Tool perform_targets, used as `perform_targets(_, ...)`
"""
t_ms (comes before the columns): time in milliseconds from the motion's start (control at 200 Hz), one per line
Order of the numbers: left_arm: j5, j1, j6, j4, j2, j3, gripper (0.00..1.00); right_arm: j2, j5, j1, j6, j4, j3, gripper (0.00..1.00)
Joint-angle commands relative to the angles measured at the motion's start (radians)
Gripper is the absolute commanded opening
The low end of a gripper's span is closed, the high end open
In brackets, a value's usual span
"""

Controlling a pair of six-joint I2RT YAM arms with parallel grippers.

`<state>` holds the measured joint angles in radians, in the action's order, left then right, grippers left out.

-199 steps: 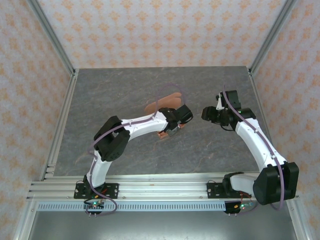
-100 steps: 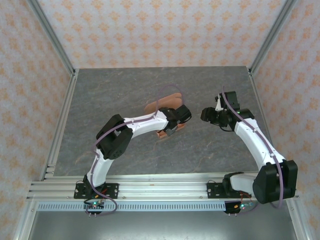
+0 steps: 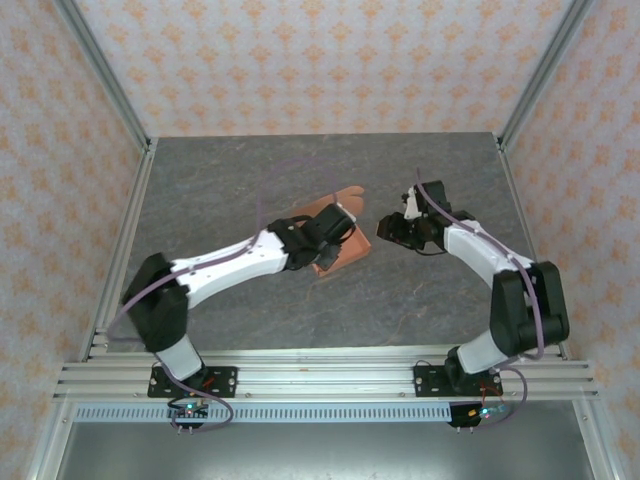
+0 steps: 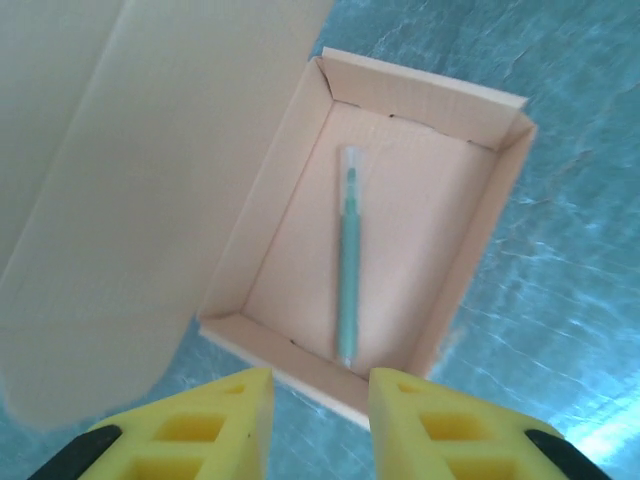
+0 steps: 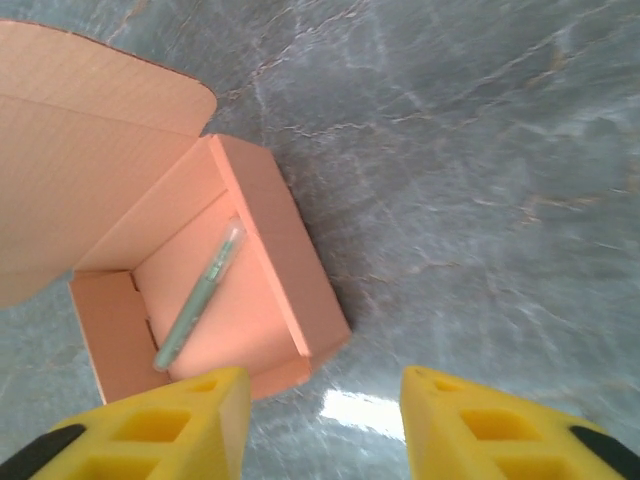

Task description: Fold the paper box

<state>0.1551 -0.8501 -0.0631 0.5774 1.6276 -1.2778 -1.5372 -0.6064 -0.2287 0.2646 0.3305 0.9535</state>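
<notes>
The table is grey with a stone pattern. Around it stand walls of orange flower paper, with metal posts at the corners. The paper box lies near the table's middle with its lid flap raised, partly under the left wrist. A thin green stick lies inside it. The left gripper is spread well above the box and pinches nothing. The right gripper is also spread, beside the box, and is empty.

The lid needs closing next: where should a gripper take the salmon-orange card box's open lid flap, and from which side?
Probably pinch the lid flap at its free, round-cornered edge, opposite the crease, coming from the far side of the salmon-orange card box. It is a thin flat sheet raised off one long wall, so jaws fit over its edge.
</notes>
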Motion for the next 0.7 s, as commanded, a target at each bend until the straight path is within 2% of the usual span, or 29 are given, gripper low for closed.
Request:
perform_targets(0, -0.052, 0.009, -0.162, -0.062, -0.101, 0.119, 0.31, -0.082, -0.119, -0.004, -0.004, -0.126, 0.049, 0.39)
perform_targets(165, -0.045, 0.011, -0.225, -0.083, -0.174, 0.212, 0.32, -0.169, -0.148, -0.025, -0.092, -0.08, 0.111, 0.36)
perform_targets(495, -0.051, 0.027, -0.208, -0.07, -0.205, 0.193, 0.32, -0.218, -0.063, -0.058, -0.183, -0.051, 0.122, 0.3)
perform_targets(696, -0.055, 0.036, -0.208, -0.07, -0.213, 0.202, 0.32, -0.245, -0.066, -0.073, -0.209, -0.056, 0.134, 0.26)
